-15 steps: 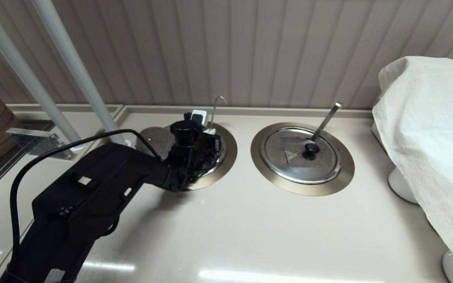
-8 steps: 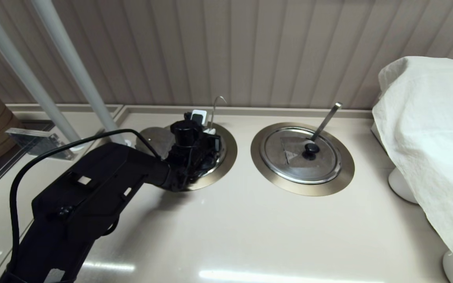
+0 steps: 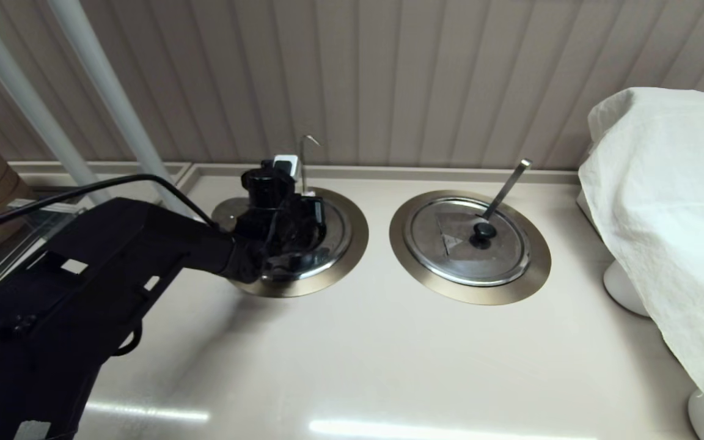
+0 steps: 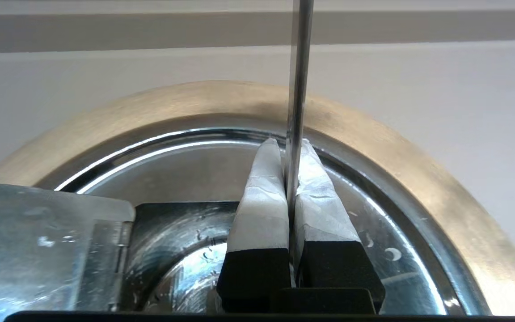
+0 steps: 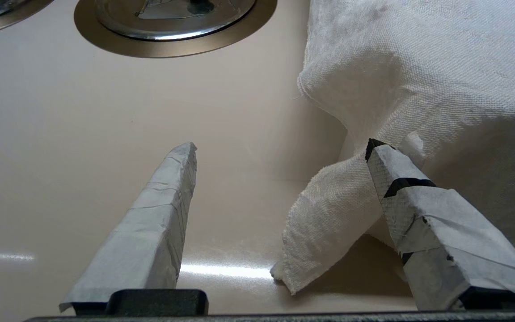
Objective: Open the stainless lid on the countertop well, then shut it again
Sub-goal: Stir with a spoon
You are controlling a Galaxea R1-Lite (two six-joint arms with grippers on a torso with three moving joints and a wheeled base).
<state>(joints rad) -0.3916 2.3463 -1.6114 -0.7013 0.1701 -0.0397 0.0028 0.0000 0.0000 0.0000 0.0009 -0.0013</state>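
Observation:
My left gripper (image 4: 289, 143) is shut on the thin hook-tipped ladle rod (image 4: 299, 67), which stands nearly upright out of the countertop well (image 3: 355, 244) on the left. In the head view the rod (image 3: 302, 165) rises behind my left wrist, and the wrist covers most of the stainless lid (image 3: 335, 235) and its knob. The left wrist view shows a lid half with its hinge (image 4: 38, 250) beside the fingers, the bronze flange (image 4: 373, 134) and the shiny inside. My right gripper (image 5: 282, 150) stands open low over the counter, out of the head view.
The twin well's lid (image 3: 450, 260) lies shut at the right, with its flat ladle handle (image 3: 508, 183). A white cloth (image 3: 663, 214) covers something at the far right, and a corner of it (image 5: 329, 223) hangs between my right fingers. Two white poles (image 3: 113, 104) stand at the left.
My left arm has swung to the left and a little back. The ladle rod has gone with it, tipping more upright, and its hook tip now sits higher and further left.

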